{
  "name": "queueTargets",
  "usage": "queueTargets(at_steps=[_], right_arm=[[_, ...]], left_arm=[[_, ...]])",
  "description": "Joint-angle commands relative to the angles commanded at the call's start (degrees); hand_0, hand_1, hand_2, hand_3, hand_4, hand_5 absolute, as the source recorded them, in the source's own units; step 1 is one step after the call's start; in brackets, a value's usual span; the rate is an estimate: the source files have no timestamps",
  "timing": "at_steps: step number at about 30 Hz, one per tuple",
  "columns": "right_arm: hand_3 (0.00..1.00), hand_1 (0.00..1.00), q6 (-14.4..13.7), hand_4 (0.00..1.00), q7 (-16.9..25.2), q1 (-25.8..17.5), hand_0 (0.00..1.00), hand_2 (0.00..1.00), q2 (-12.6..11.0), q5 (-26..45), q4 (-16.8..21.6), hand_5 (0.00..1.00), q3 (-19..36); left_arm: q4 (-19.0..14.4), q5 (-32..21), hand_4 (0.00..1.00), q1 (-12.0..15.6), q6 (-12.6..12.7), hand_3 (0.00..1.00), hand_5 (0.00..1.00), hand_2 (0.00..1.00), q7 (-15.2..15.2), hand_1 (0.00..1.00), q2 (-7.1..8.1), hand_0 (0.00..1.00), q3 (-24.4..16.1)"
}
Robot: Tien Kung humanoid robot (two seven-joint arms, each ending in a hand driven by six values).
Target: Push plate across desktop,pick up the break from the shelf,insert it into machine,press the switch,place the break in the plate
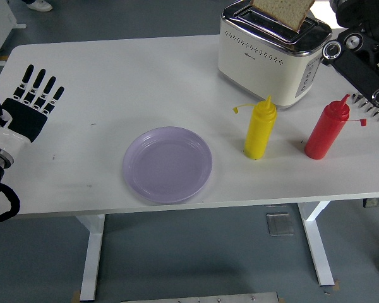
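The left hand (26, 107) hovers above the table's (145, 82) left edge, fingers spread, holding nothing. The right arm (366, 57) reaches in toward the toaster (271, 57); its hand is out of view. The bread (283, 12) is held above the toaster. The plate (167, 164) sits near the front edge. No writing is legible.

I see a smooth, matt white desk (145, 76). The toaster (271, 53) looks like glossy cream plastic or enamel with a polished metal top and trim. The bread slice (283, 11) has a rough, porous crumb and browner crust. The lilac plate (167, 164) is smooth with a soft sheen. The yellow bottle (259, 129) and red bottle (326, 130) look like shiny squeeze plastic. My left hand (26, 107) is matt black with white segments.
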Motion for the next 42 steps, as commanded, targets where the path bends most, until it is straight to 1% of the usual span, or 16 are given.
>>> queueTargets(at_steps=[9,18,19,25,34,42], right_arm=[[0.417,0.453,-1.5,0.159,0.7,1.9,0.383,0.456,3.6,-1.7,-6.6,0.002,-2.5],[0.420,0.453,-3.0,0.153,1.5,3.1,0.381,0.457,5.9,-2.1,-12.3,0.002,-4.0],[0.426,0.455,-3.1,0.129,1.6,3.2,0.378,0.459,6.1,-2.2,-12.8,0.002,-4.2],[0.424,0.455,-4.4,0.118,2.4,3.7,0.375,0.460,7.4,-2.2,-15.6,0.002,-5.9],[0.430,0.462,-5.9,0.113,4.3,4.4,0.373,0.471,8.8,-1.4,-18.9,0.002,-7.6],[0.436,0.469,-6.6,0.128,5.8,4.5,0.368,0.484,9.5,0.0,-20.8,0.002,-9.3]], left_arm=[[-0.3,-0.1,0.803,0.3,0.0,0.716,0.998,0.712,-0.1,0.761,0.45,0.838,-0.2],[-0.4,-0.2,0.802,0.3,0.1,0.715,0.998,0.712,-0.1,0.762,0.73,0.838,0.1],[-0.4,-0.2,0.801,0.3,0.1,0.717,0.998,0.713,-0.1,0.766,0.76,0.841,0.1],[-1.3,-0.8,0.803,0.3,0.0,0.718,0.998,0.716,0.0,0.767,0.91,0.842,-0.3],[-2.9,-2.3,0.804,0.4,0.0,0.725,0.998,0.720,0.2,0.774,0.90,0.844,-1.0],[-4.0,-4.7,0.804,0.6,-0.3,0.728,0.998,0.726,0.7,0.781,0.84,0.845,-1.6]])
